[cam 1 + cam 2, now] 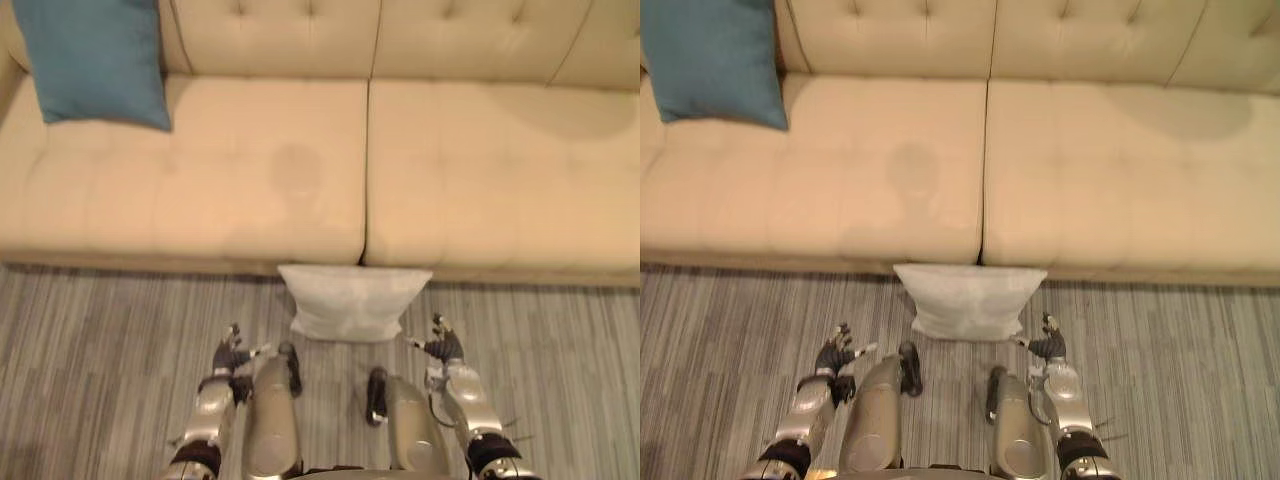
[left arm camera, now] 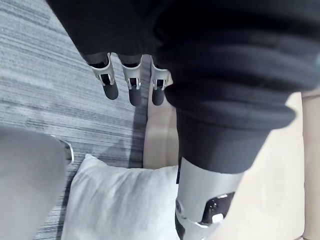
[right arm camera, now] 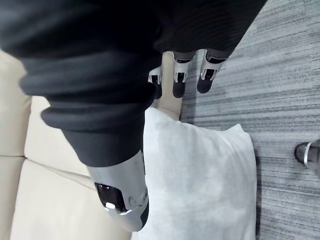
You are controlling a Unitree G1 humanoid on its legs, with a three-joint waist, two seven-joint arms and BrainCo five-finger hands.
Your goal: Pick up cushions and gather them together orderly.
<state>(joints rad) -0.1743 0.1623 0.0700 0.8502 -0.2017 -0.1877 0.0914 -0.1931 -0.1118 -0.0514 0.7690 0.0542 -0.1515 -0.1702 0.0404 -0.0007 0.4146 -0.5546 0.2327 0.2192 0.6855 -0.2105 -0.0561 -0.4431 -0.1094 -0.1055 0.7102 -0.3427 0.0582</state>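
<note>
We find the white cushion (image 1: 355, 300) lying on the striped carpet (image 1: 90, 340), its far edge against the base of the beige sofa (image 1: 480, 170), below the seat seam. The blue cushion (image 1: 95, 55) leans in the sofa's left corner. The left hand (image 1: 230, 353) and right hand (image 1: 443, 347) hover either side of the white cushion, fingers straight, apart from it.
</note>
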